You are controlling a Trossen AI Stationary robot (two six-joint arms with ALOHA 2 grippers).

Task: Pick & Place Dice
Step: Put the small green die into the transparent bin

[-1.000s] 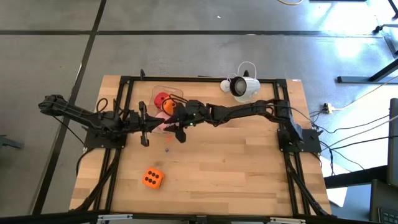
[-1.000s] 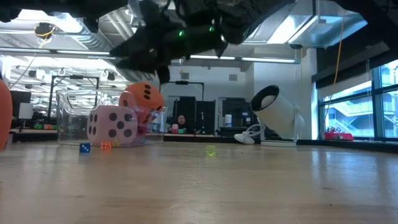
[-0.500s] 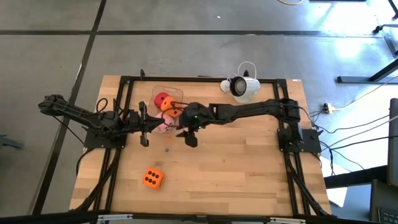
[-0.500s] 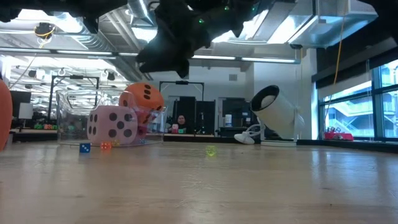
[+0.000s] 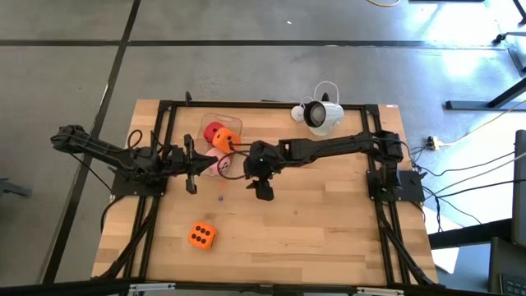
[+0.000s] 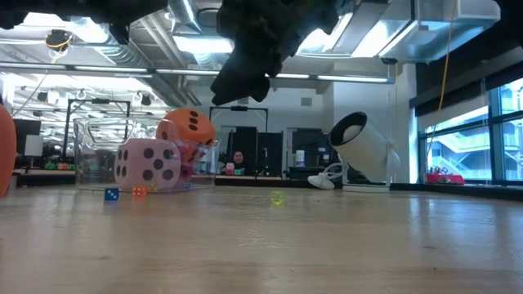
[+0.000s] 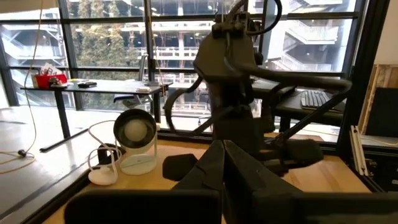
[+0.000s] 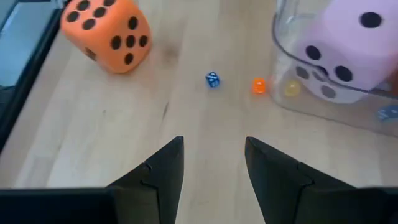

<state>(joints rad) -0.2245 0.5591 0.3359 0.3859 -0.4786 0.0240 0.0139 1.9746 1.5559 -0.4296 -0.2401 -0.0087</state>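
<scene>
A clear container [image 5: 215,123] stands at the table's far left with a red die [image 5: 213,130], an orange die [image 5: 227,140] and a pink die [image 8: 348,50] in it. The orange one rests on top of the others [image 6: 186,126]. A second orange die [image 5: 201,236] lies on the table near the front edge and also shows in the right wrist view [image 8: 107,34]. My right gripper [image 5: 263,191] hangs open above the bare table, to the right of the container, with nothing between its fingers [image 8: 214,165]. My left gripper [image 7: 224,168] stays shut beside the container's left side.
A white round lamp-like device [image 5: 320,115] stands at the far right of the table. Tiny dice lie near the container: a blue one [image 8: 212,79], an orange one [image 8: 258,86] and a yellow-green one [image 6: 277,197]. Black frame rails [image 5: 156,205] border the table.
My right gripper has drawn away from the container toward the table's right and near edges, come down a little and tipped its fingers further down. Its fingers have stayed open and empty. The dice have not moved.
</scene>
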